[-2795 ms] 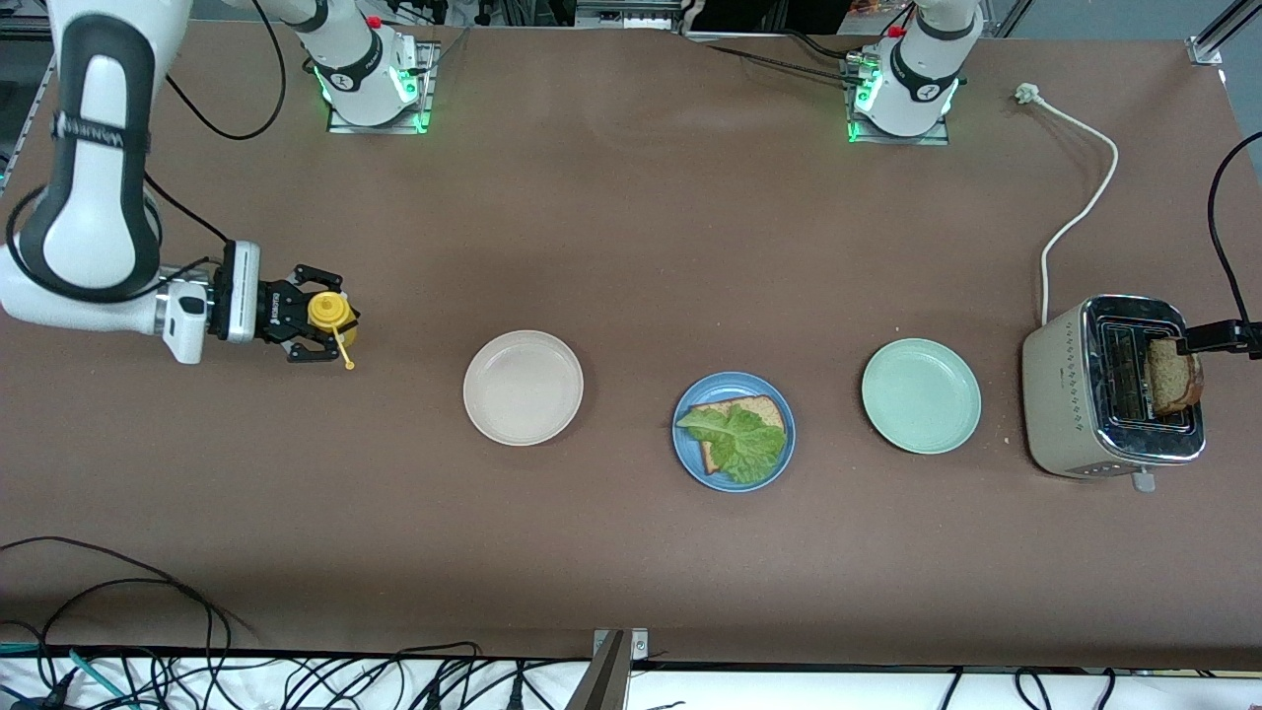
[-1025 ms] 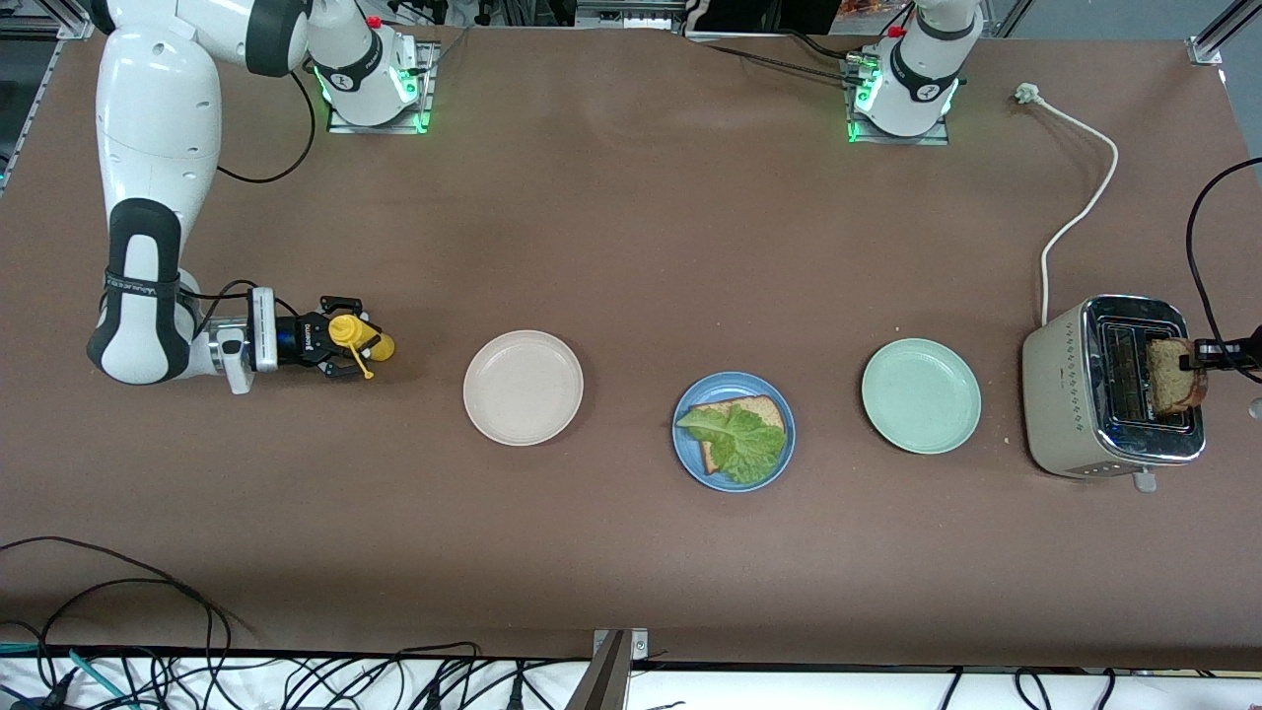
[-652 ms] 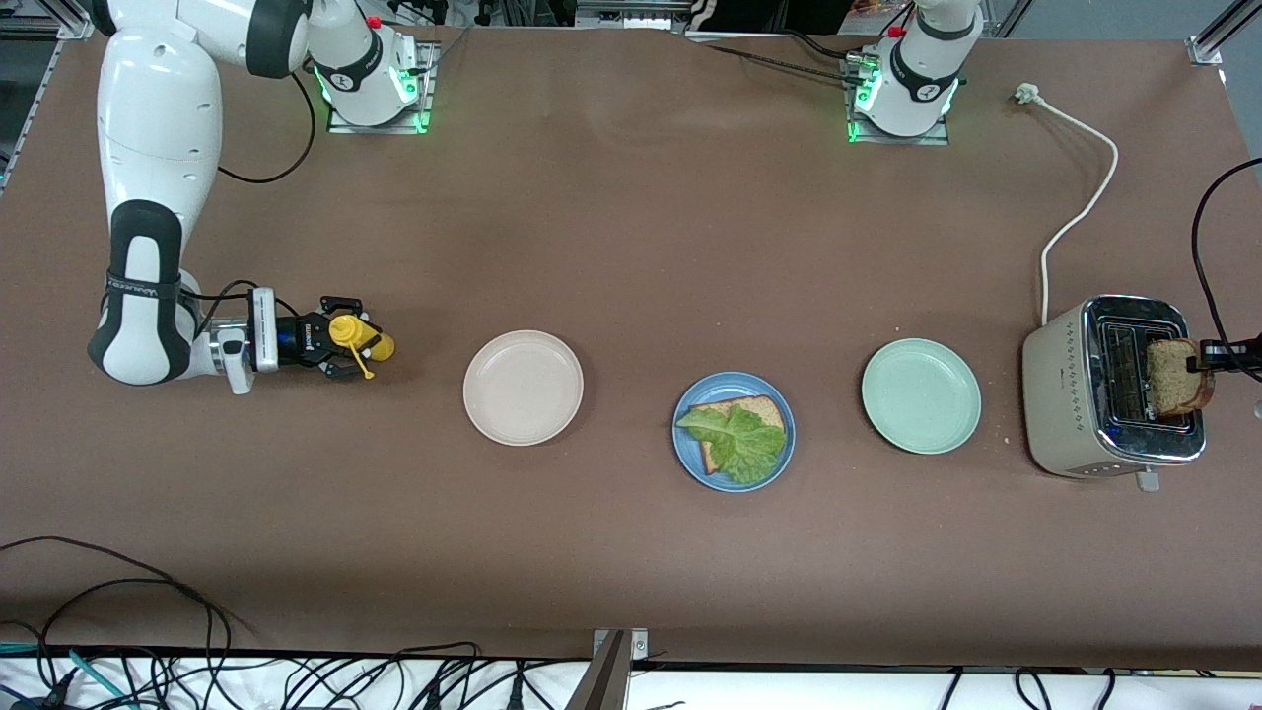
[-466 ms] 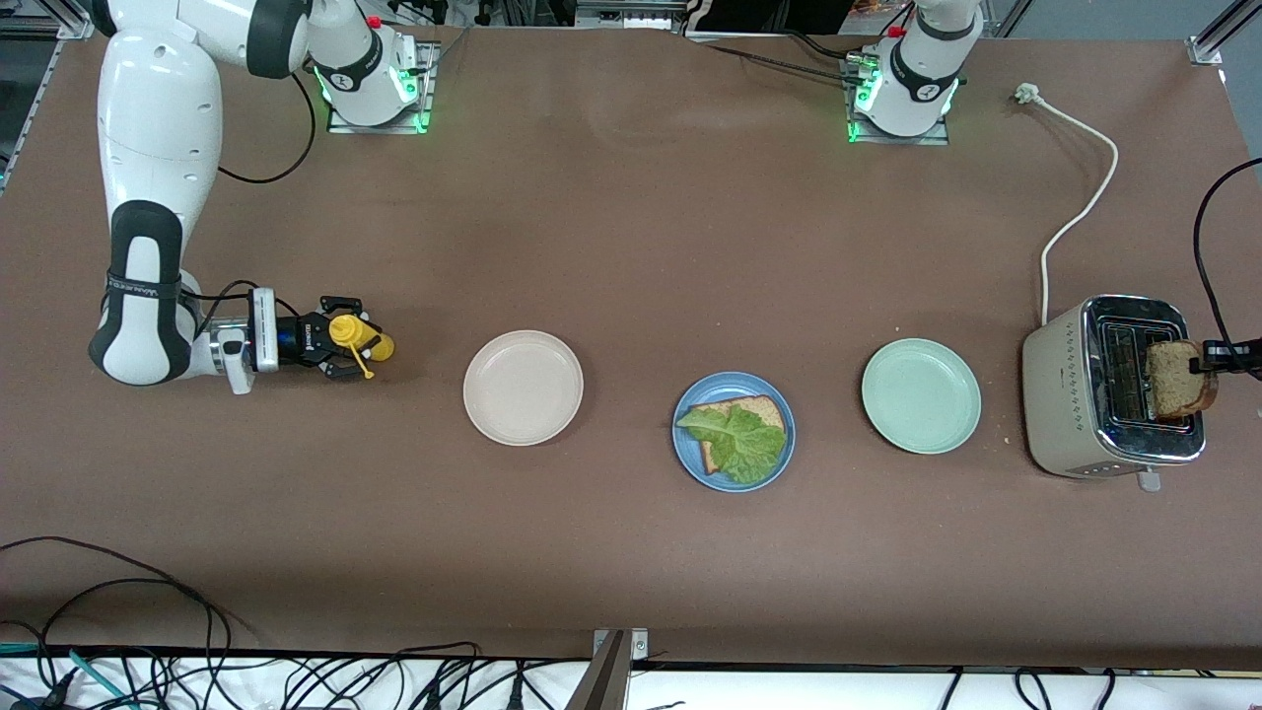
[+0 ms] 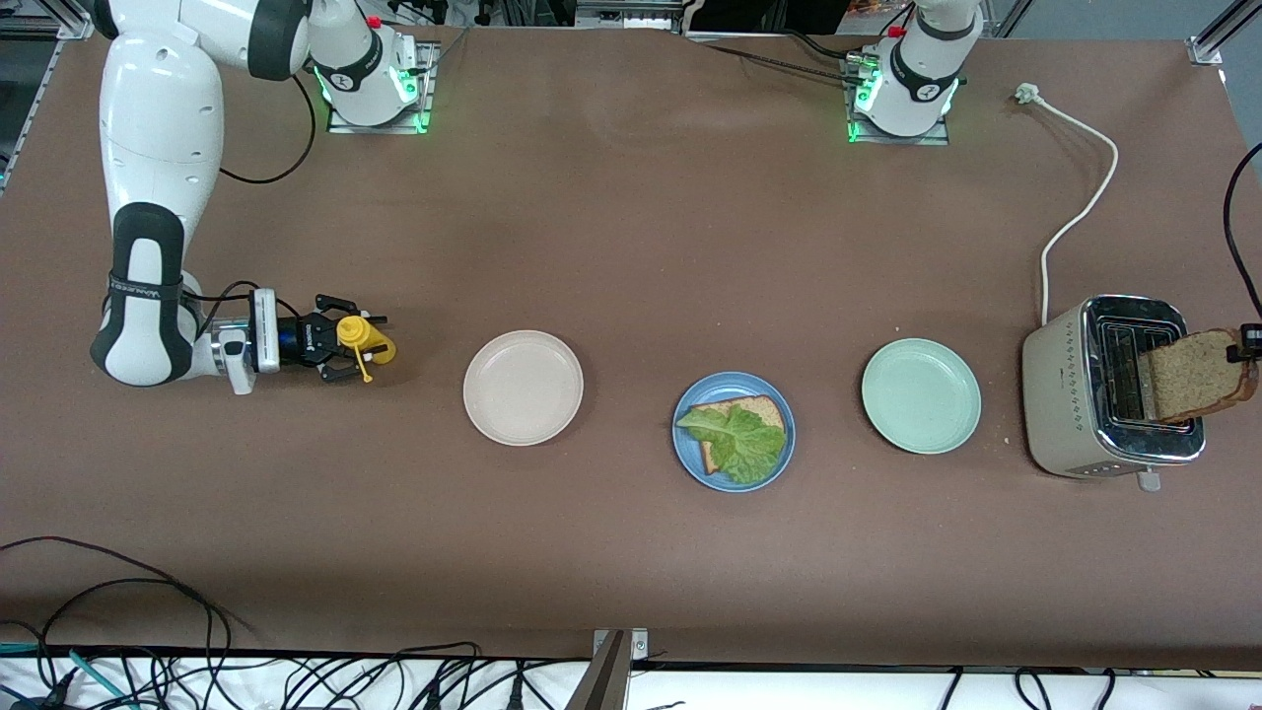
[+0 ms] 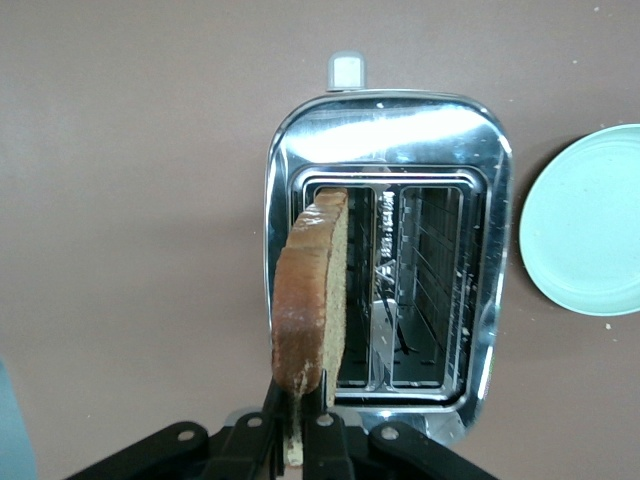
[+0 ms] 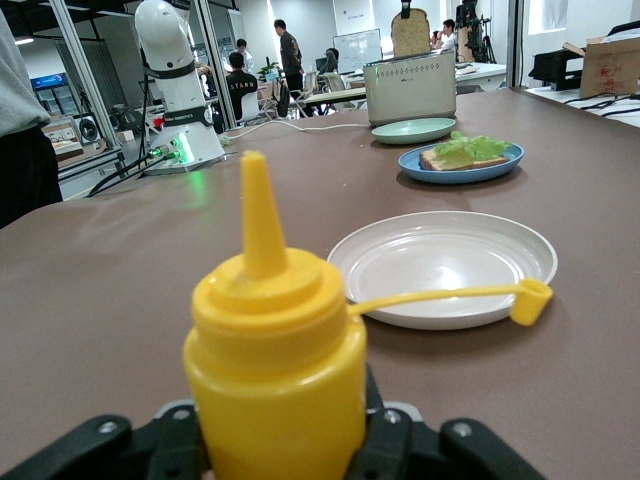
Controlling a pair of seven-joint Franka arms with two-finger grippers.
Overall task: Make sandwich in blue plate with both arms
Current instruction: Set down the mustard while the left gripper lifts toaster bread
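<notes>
Though laid with toast [image 5: 761, 408] and lettuce [image 5: 735, 444] on blue plate [image 5: 689, 463], lacks top slice [image 5: 1193, 373]: clenched by left gripper [image 6: 298, 422] jaws over toaster [image 5: 1075, 394]; right gripper [image 5: 345, 336] jaws seemingly released around bottle [image 7: 275, 360] on worktop.

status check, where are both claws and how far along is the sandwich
Left claw shut on toast slice, lifted over toaster. Right claw around yellow bottle standing on table. Blue plate: bottom toast plus lettuce, no top slice. Nothing in the way.
</notes>
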